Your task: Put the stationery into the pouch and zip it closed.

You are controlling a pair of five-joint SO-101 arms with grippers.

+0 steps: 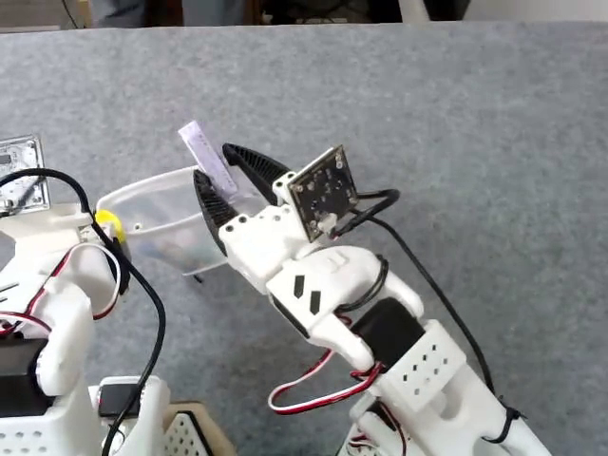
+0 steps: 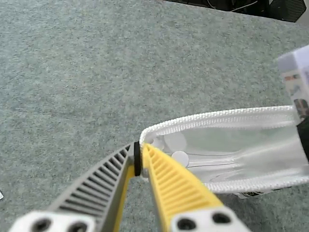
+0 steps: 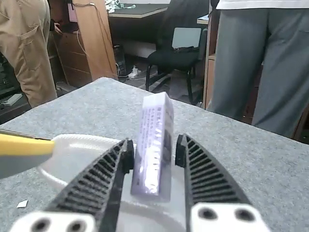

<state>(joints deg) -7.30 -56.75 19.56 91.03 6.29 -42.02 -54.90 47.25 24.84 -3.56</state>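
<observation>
Left gripper (image 2: 137, 157) is clamped on the end of the pouch (image 2: 241, 145) rim, mouth gaping. The pouch looks thin and floppy and would likely sag if released; the woven zip tape is the best hold. Beyond it, right gripper (image 3: 154, 143) pinches the stationery block (image 3: 157, 116) upright over the mouth. Probably light, rigid, slick wrapper: grip mid-body.

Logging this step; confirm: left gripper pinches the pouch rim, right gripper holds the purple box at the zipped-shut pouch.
Wrong on the zip: the pouch gapes open, as the left wrist view shows. The rest stands: left gripper pinches its rim, right gripper holds the purple box at it.
</observation>
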